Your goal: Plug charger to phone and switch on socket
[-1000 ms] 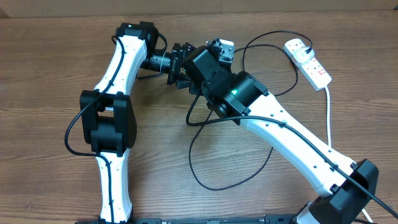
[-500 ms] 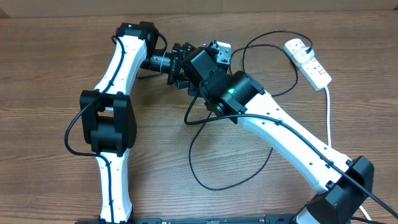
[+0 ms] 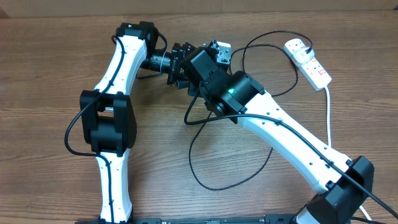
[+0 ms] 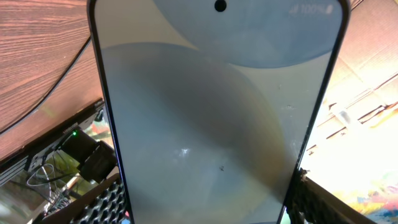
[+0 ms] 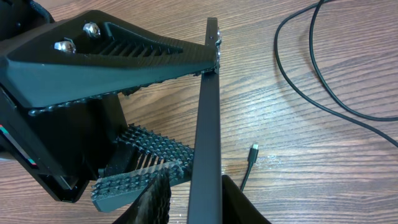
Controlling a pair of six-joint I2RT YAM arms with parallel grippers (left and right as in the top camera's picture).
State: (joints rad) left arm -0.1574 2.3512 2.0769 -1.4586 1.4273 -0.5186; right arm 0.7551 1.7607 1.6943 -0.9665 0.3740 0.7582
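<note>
Left gripper [image 4: 211,202] clamps the phone [image 4: 217,112] by its long edges, screen lit. Right gripper [image 5: 198,194]: fingers flank the phone's thin edge (contact unclear, cannot tell if pinching). Charger tip [image 5: 254,149] lies loose on the table [image 5: 323,180], near the phone, unplugged.

My overhead camera looks straight down on the table [image 3: 50,124] from well above, taking in both my arms, with the socket [image 3: 308,61] at the upper right of the frame. My left wrist camera sits very close to the phone [image 4: 211,124], facing its screen, which nearly fills the frame. My right wrist camera looks down at the wood from near. It shows the same phone edge-on, a thin dark bar at centre, with my left tool [image 5: 189,115] at frame left.
</note>
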